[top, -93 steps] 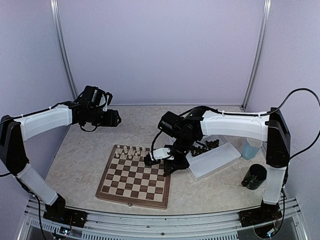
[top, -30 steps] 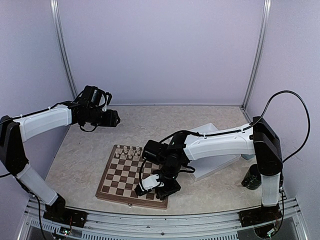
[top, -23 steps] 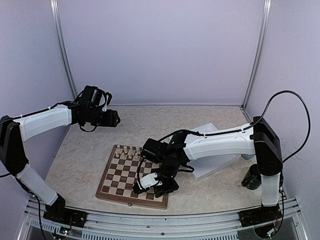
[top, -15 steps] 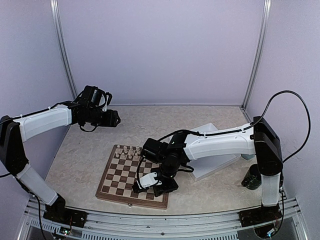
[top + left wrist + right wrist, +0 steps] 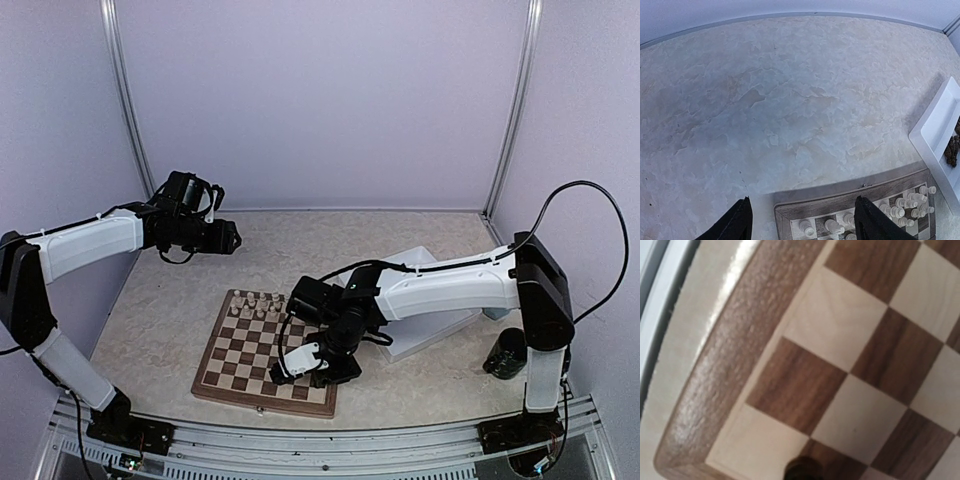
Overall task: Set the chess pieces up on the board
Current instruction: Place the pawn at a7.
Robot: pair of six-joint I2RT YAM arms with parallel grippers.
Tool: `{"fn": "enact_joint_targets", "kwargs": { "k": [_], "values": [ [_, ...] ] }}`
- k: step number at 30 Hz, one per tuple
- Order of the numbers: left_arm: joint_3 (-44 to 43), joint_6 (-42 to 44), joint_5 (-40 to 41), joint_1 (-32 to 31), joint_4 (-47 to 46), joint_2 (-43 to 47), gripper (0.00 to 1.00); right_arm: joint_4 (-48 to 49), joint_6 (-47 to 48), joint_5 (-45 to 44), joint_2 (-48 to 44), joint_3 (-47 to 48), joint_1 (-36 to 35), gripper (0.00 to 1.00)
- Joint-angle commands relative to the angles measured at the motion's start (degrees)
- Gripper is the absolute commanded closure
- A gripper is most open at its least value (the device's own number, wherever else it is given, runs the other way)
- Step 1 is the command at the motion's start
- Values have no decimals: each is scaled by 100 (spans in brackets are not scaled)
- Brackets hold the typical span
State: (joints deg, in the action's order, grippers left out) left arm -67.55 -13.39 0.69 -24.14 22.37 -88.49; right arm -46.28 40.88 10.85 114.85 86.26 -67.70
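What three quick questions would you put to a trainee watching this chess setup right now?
1. Short answer: is the left claw open or shut?
2. Which hangs over the near right part of the chessboard? A. the left claw. B. the right claw. C. neither.
3. True or false: the cream chess pieces stand along the chessboard's near edge.

Key: 1. Open and empty. 2. B. 3. False; they stand along the far edge.
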Motion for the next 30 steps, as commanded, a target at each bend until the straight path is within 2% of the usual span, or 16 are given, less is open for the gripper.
{"fn": "enact_joint_targets", "kwargs": {
  "k": [1,6,10,14,17,22,23,24,25,28,30],
  "values": [
    [20,38,-133,11,20,43,31,-54,-1,-280,-94,-162,77,96],
    [12,38,-189,12,22,27,31,-20,-15,-276,-68,-146,123,94],
    [5,38,-208,12,31,15,31,13,-25,-281,-50,-131,133,80],
    [4,38,-218,11,44,3,31,-15,-19,-229,-80,-107,137,73],
    [-4,38,-209,14,44,3,31,-50,-23,-143,-145,-57,143,63],
    [56,79,-344,4,-136,108,31,-260,-24,65,-358,277,416,52],
    [95,77,-456,-5,-246,164,29,-308,-34,124,-452,342,539,51],
    [158,40,-536,-26,-375,314,9,-314,-49,168,-535,397,685,50],
    [222,1,-577,-60,-507,420,2,-311,-65,224,-644,410,865,50],
    [289,47,-553,-241,-768,830,1,-129,-130,334,-1016,246,1546,49],
    [154,64,-35,-416,-725,937,1,92,-223,374,-1260,32,2052,49]
  ]
}}
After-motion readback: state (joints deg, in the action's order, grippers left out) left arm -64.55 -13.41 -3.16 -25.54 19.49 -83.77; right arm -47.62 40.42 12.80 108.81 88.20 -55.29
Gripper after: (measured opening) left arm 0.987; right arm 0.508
